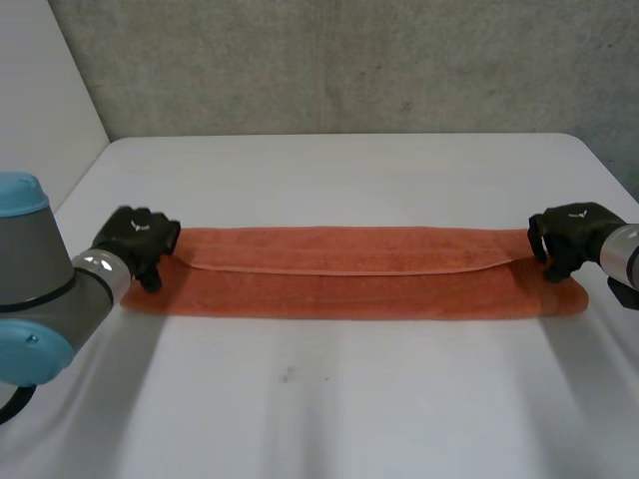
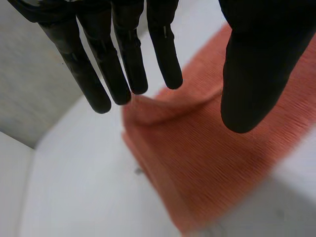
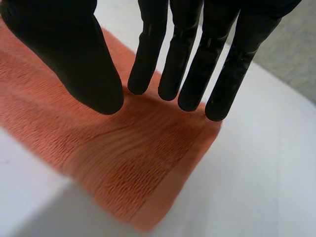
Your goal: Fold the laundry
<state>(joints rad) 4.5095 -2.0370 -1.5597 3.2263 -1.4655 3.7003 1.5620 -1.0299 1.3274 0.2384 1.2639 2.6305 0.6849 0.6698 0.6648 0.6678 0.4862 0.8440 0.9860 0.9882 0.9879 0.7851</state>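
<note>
While towel (image 1: 349, 284) lies folded, left hand (image 1: 140, 239), right hand (image 1: 571, 235) hang at ends, fingers (image 2: 123, 74) straight

Left hand (image 1: 140, 239): fingers (image 2: 133, 64) straight, thumb (image 2: 252, 84) spread apart, palm down.
Right hand (image 1: 569, 235): likewise straight, thumb apart.
Left arm (image 1: 40, 299), right arm (image 1: 624, 254): reaching in from opposite sides.

White table (image 1: 329, 419): flat matte top, far corners rounded. One item lies directly on it: an orange-red towel (image 1: 349, 284), folded lengthwise into a long narrow strip that runs side to side across the middle. The upper layer's edge shows along the strip. A small dark mark (image 1: 288, 376) sits on the bare surface in front of the towel.
</note>
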